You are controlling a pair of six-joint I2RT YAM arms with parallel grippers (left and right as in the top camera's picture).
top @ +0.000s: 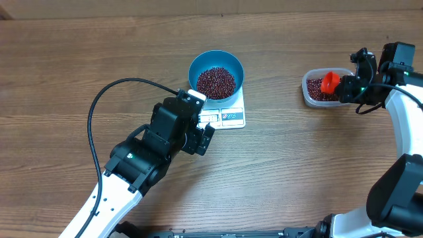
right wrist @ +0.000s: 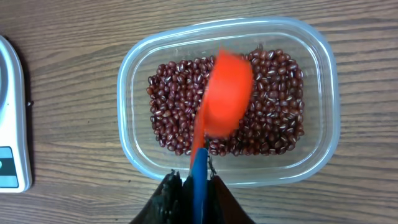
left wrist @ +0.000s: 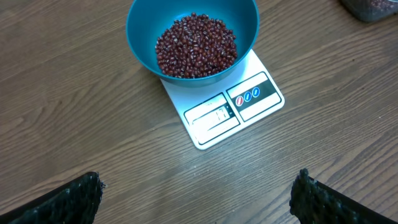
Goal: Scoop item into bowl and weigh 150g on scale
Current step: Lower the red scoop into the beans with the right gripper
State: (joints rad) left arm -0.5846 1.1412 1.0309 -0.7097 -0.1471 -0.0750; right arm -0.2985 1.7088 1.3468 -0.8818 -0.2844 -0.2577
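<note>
Fingers of the left gripper (left wrist: 199, 208) stand wide apart, holding nothing, above bare table (left wrist: 74, 112) just in front of the scale (left wrist: 264, 106). On the scale's back part sits the blue bowl (left wrist: 140, 31), a mound of beans (left wrist: 196, 46) in its bottom. The beans look small, hard and loose: I judge they pour and roll freely, scatter if tipped fast and cannot be pinched, so only a scoop moves them. The bowl looks smooth and light; its rim is the place to grip. The grey display (left wrist: 211, 117) shows digits too faint to read; the three round button symbols (left wrist: 247, 95) beside it, one red and two blue, carry no legible words, and no brand shows. Far right, more beans lie in the clear tub (right wrist: 323, 134). Over them hangs the red scoop (right wrist: 227, 102), blurred, its load unclear; the right gripper (right wrist: 193, 190) is clamped on its blue handle (right wrist: 199, 165).
</note>
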